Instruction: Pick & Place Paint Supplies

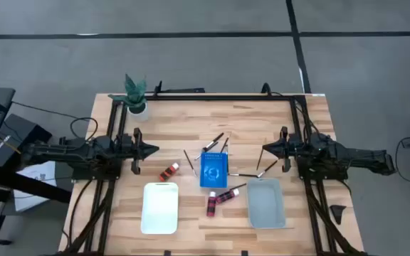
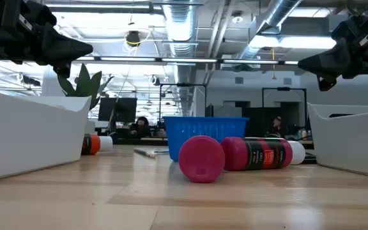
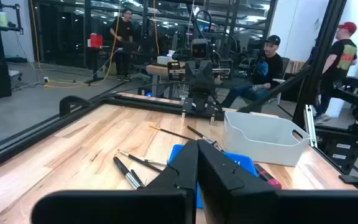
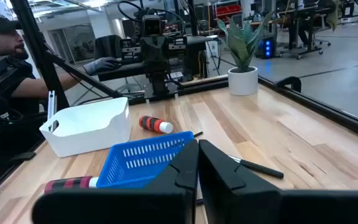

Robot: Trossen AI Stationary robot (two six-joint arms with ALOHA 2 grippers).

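Two red bottles [image 1: 218, 200] lie between the white tray [image 1: 159, 208] and grey tray [image 1: 266, 203]; only the low view shows one end-on. Another bottle [image 1: 169, 171] lies near the left pincer [image 1: 153, 150]. Both pincers, including the right pincer [image 1: 265, 150], look pressed together, above the desk [image 1: 191, 121]. Brushes [image 1: 215, 139] seemingly ring the blue rack [image 1: 213, 169].

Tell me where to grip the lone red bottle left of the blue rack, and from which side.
Grip the red bottle across the middle of its body, coming straight down with the left gripper, which is nearest. It lies flat and diagonal, apart from the white tray and blue rack, so turn the fingers square to its axis.
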